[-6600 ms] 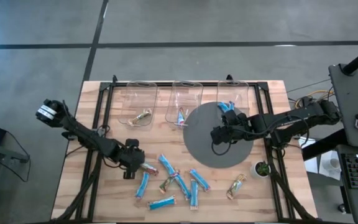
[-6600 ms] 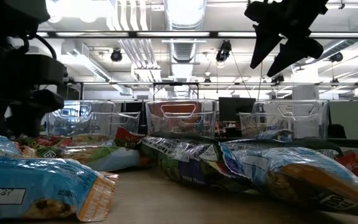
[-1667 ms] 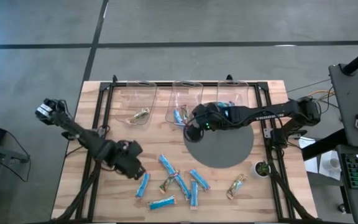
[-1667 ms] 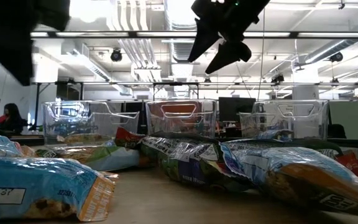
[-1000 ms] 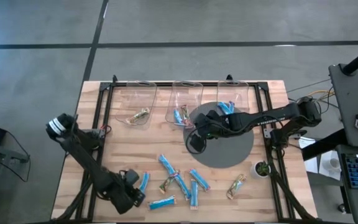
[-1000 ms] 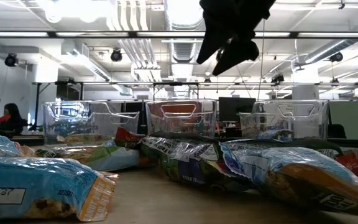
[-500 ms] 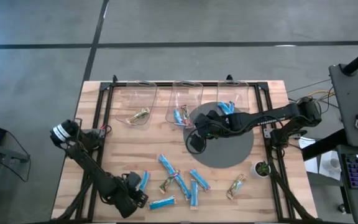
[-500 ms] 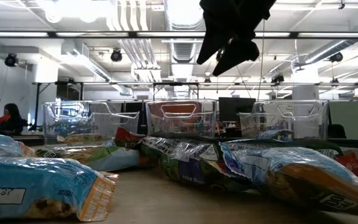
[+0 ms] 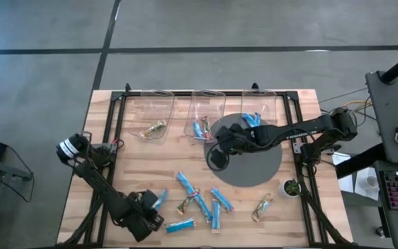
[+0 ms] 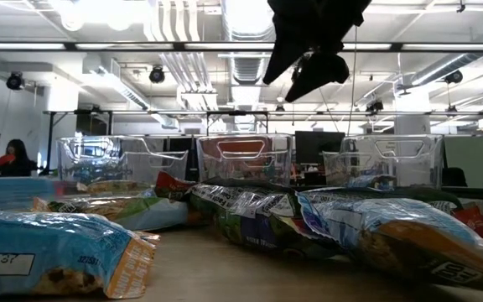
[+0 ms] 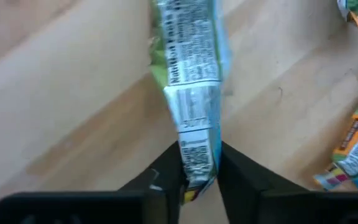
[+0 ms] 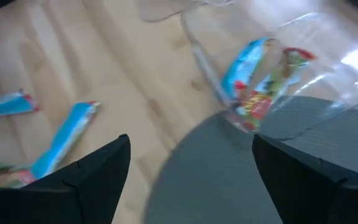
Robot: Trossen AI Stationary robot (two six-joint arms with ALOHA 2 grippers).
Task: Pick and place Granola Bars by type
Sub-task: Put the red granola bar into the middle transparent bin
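Note:
My left gripper (image 9: 152, 207) is at the table's near left, shut on a blue granola bar (image 9: 159, 200) that reaches away from it toward the far side. More blue, tan and dark granola bars (image 9: 199, 204) lie flat on the wood to its right. A single blue one (image 9: 179, 225) lies nearer, and a tan one (image 9: 262, 206) farther right. My right gripper (image 12: 188, 186) hangs open above the left edge of the grey round mat (image 9: 254, 169), close to the middle clear bin (image 9: 206, 111). It holds nothing. My left gripper pinches the blue bar's near end (image 11: 197, 165) between its two fingers (image 11: 241, 177). The fingers come from the table's near left, slanting down, in line with the bar's length. The rest of the bar stretches out beyond the fingertips over the wood; whether it is lifted clear I cannot tell.
Three clear bins stand along the far edge. The left bin (image 9: 154, 111) holds a tan bar, the middle one a blue and a dark-red bar (image 12: 263, 87), and the right bin (image 9: 258, 107) blue bars. A small plant pot (image 9: 290, 187) stands near the mat. A person (image 10: 11, 155) sits far behind.
My left gripper has moved to the blue bar at the near left. In the low view that bar has shifted against half a second ago and now shows as a longer band at the far left. My right arm has moved left over the mat.

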